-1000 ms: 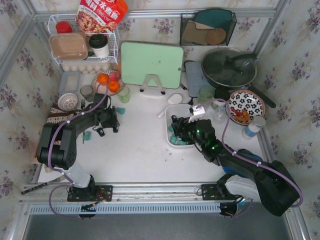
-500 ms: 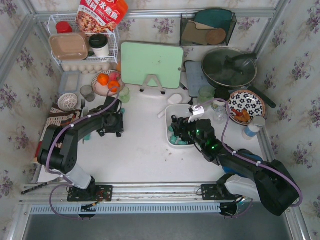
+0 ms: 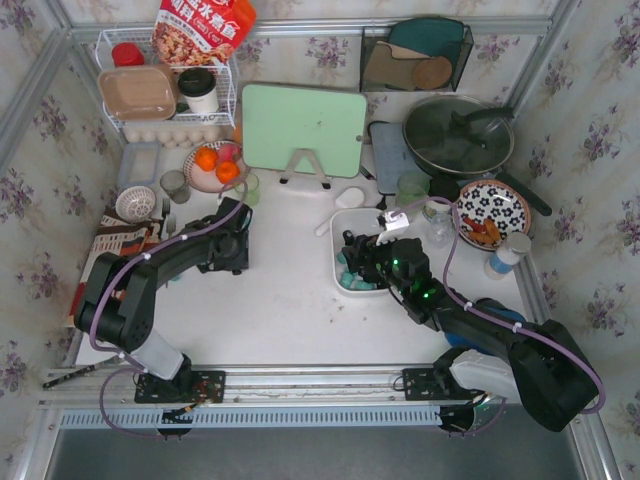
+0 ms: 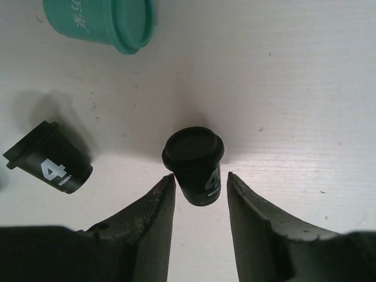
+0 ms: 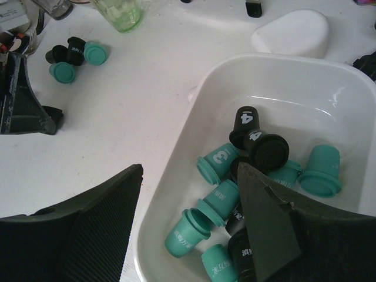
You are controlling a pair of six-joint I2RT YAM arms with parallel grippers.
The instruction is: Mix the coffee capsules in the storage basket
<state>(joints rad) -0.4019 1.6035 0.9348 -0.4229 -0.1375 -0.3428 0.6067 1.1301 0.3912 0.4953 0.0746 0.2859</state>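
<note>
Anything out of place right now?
Yes: a black tapered coffee capsule between the fingers of the open left pincer, a second black capsule and a teal capsule lie loose on the tabletop, outside the white rectangular plastic basket.

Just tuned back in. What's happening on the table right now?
The left claw is open, low over the table, with its fingers either side of a black capsule but not clamped on it. A second black capsule and a teal capsule lie loose nearby. The right claw hangs open over the storage basket, which holds a mix of teal and black coffee capsules.
</note>
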